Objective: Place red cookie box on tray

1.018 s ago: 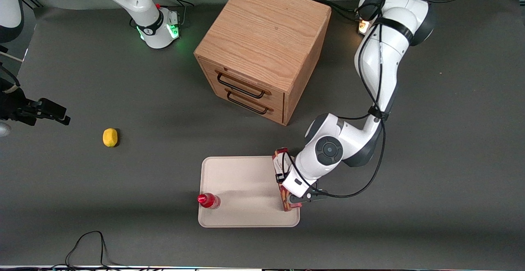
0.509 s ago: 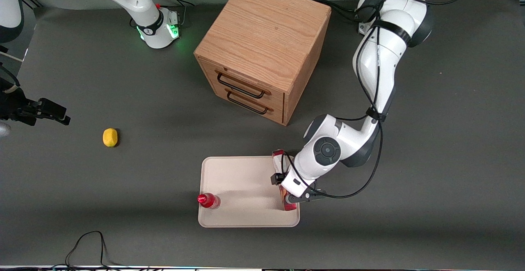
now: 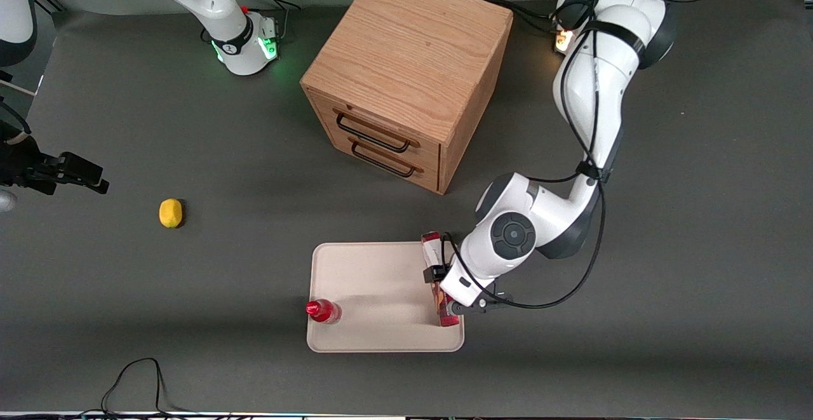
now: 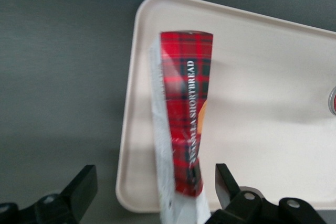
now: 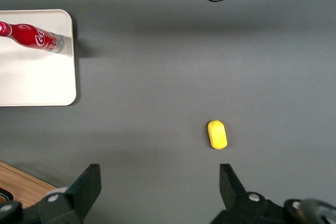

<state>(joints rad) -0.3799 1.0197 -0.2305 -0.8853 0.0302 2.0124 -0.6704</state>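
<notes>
Scanning your front view from its left edge, you had a yellow lemon-like fruit (image 3: 170, 213) lying alone on the dark tabletop (image 3: 190, 280) toward the parked arm's end. Next came the small red-capped soda bottle (image 3: 322, 311), standing upright at the tray's edge nearest that end. The tray (image 3: 375, 280) itself sat nearer the front camera than the wooden drawer cabinet (image 3: 406, 77), whose two black-handled drawers were shut. Along the tray's edge toward the working arm stood the red cookie box (image 3: 436, 261), set on its narrow edge inside the rim; your wrist view showed its tartan face (image 4: 186, 108) rising upright from the cream tray (image 4: 252, 77), with the words "vanilla shortbread" running along it. You could see the box's bottom resting on the tray floor, just beside the rim.

Your end effector (image 3: 444, 290) hung directly over the box. In the wrist view its two black fingers (image 4: 79, 190) stood spread wide, one on each side of the box, with clear gaps between pads and cardboard, so it gripped nothing. The white forearm and its looping black cable (image 3: 571, 280) reached in from the working arm's end of the tabletop.
</notes>
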